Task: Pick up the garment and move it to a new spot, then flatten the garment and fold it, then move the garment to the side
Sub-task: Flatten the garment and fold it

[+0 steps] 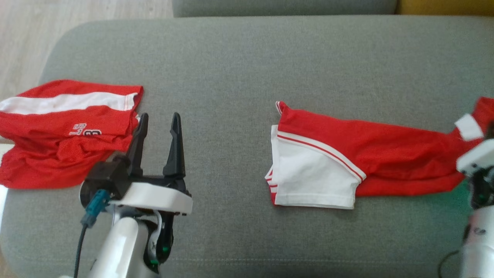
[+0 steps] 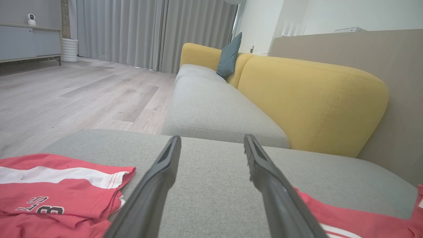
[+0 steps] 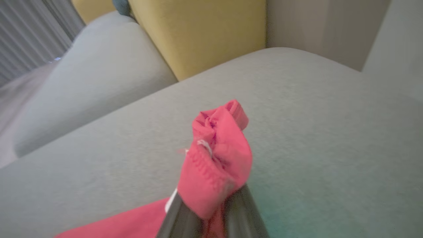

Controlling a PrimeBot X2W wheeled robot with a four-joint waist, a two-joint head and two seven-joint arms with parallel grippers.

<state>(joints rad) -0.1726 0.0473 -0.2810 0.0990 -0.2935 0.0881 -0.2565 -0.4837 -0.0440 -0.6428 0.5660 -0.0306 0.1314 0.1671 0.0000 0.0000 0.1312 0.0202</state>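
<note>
The garment (image 1: 386,154), red shorts with a white panel and red stripes, lies stretched across the right half of the grey cushion (image 1: 247,61). My right gripper (image 3: 211,198) is shut on its bunched red waistband end (image 3: 218,158), lifted slightly off the cushion at the far right edge of the head view. My left gripper (image 1: 160,117) stands open above bare cushion, with nothing between its fingers (image 2: 165,172). It sits between the garment's near edge (image 2: 347,218) and a second red cloth.
A crumpled red and white jersey (image 1: 61,131) with printed numbers lies at the cushion's left end, also at the lower left of the left wrist view (image 2: 49,198). A yellow-backed sofa (image 2: 310,99) stands beyond. Wooden floor (image 1: 23,38) lies off the left edge.
</note>
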